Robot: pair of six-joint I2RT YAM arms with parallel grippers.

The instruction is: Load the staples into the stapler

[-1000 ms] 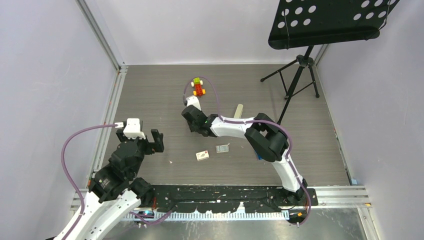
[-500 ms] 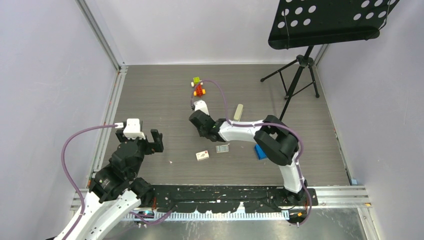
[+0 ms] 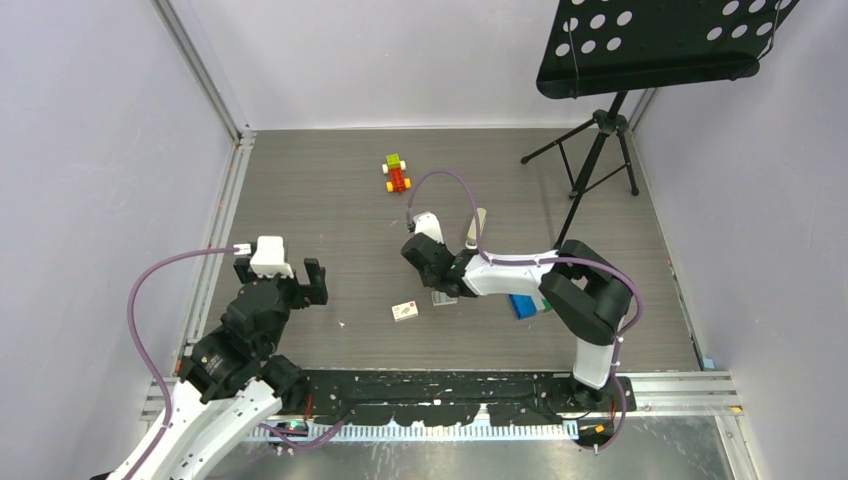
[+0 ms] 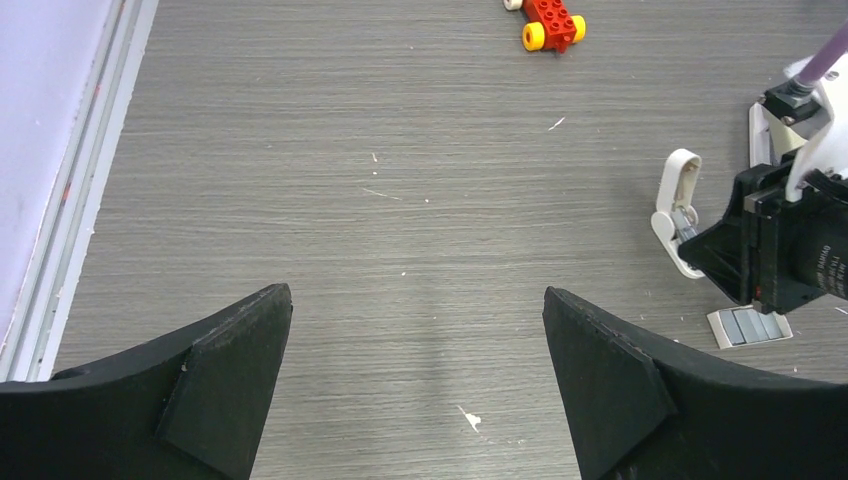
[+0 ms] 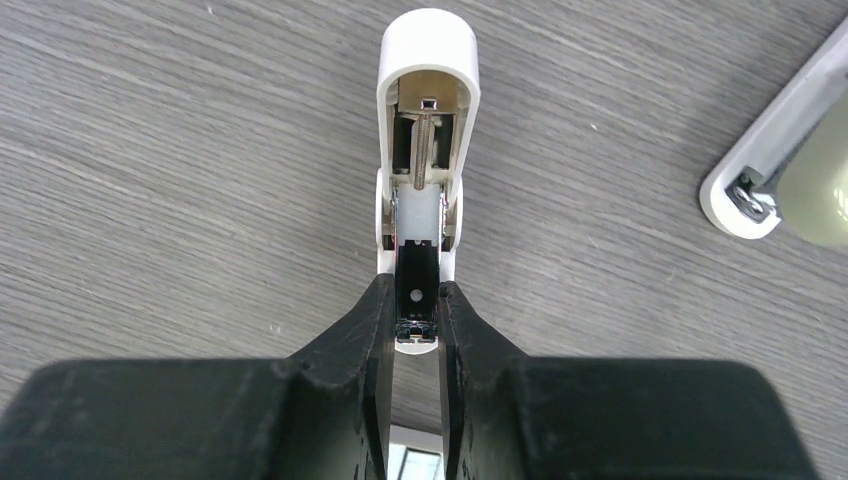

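A slim bar with a grey-beige top, lies on the floor just right of my right gripper, and its end shows in the right wrist view. My right gripper is shut on the short white stapler, hinged open, with a spring rod and a black channel inside. The grey staples lie in a white tray just in front of that gripper, and their white carton lies left of them. My left gripper hangs open over bare floor.
A red, yellow and green toy car sits farther back. A blue box lies under my right arm. A music stand's tripod is at the back right, and metal rails run along the left and near edges.
My right gripper closed on the short white stapler and carried it from near the toy car toward the near right, ending beside the staples. My left arm has not moved.
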